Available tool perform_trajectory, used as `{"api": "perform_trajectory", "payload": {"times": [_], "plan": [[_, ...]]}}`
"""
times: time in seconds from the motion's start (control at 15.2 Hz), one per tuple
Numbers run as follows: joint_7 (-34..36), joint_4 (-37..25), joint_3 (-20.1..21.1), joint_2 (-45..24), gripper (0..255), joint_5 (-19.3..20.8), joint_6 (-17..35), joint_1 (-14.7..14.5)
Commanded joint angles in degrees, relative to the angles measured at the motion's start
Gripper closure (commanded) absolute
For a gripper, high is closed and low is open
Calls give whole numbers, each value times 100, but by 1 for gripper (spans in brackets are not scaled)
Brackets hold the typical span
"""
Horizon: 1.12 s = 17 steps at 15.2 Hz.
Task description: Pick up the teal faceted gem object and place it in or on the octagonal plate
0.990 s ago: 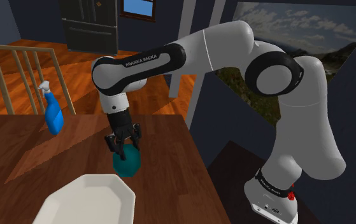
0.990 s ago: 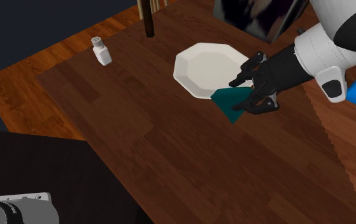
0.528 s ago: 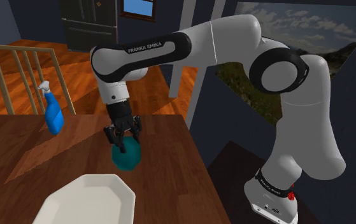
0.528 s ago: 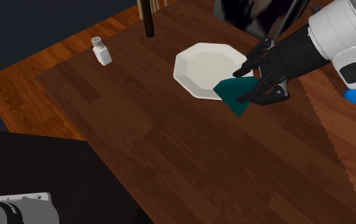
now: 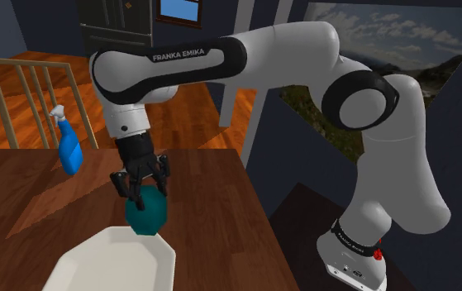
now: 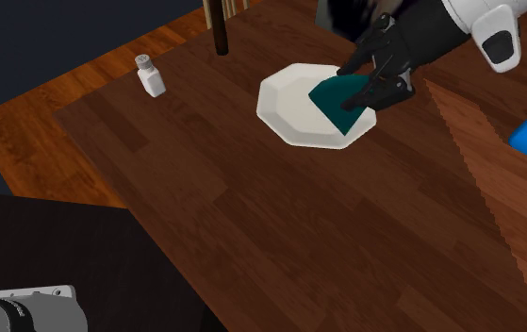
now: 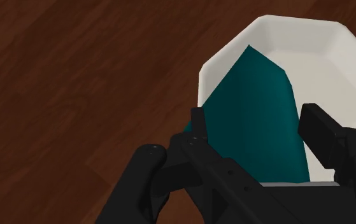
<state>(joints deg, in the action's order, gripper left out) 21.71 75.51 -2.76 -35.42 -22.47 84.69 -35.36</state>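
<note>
A teal faceted gem with flat angular sides hangs clasped between the two fingers of the all-black hand. It sits at the upper edge of a white octagonal plate, in the lower left of the shoulder view. Half a second ago the gem was further to that view's right, over the bare dark wooden desk, and a second ago it was about as far right, only slightly lower in the view. The arm has carried it sideways to the plate, so the carry looks nearly done. What remains is probably lowering and letting go. The second exterior view, at its upper right, shows the gem overlapping the plate's inner surface rather than only its rim, which the shoulder view leaves unsure. The wrist view shows the fingers pressed to two opposite sides of the gem, with the plate behind it. How high the gem hangs above the plate cannot be told. A blue spray bottle stands well apart at the shoulder view's left.
</note>
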Motion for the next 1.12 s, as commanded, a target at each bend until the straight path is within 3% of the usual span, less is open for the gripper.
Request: {"api": "perform_trajectory", "payload": {"times": [0.0,0.33,0.46,0.53,1.06], "plan": [[273,-453,79,-217,255,-56,-146,-118],[966,-1797,271,-926,255,-169,-543,-420],[1292,-2621,356,-1373,255,-206,-812,-535],[1556,-3427,426,-1815,255,-225,-1095,-606],[1269,-2597,371,-1680,255,-208,-458,-654]]}}
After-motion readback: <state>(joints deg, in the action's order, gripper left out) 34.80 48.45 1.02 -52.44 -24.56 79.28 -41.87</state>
